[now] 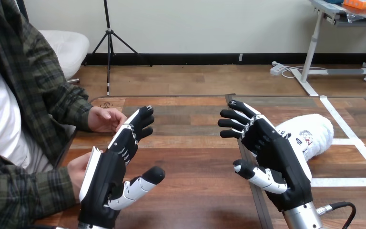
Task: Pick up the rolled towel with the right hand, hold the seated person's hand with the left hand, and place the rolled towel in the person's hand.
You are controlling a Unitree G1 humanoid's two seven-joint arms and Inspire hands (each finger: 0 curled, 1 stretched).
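Lying by the desk's [195, 191] right edge, the towel [314, 131] waits; nothing is done yet (left hand [107, 179] and right hand [274, 150] have fingers apart, empty).

One rolled towel [314, 131], right. Two robot hands: left hand [116, 164] and right hand [272, 151]. Two person's hands at left: far hand [105, 119], near hand [77, 170].

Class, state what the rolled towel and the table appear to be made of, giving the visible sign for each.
The rolled towel: soft white cloth, probably terry, from its fuzzy, nubby surface. The table: brown wood planks or wood-look veneer, faint sheen, showing grain and plank seams.
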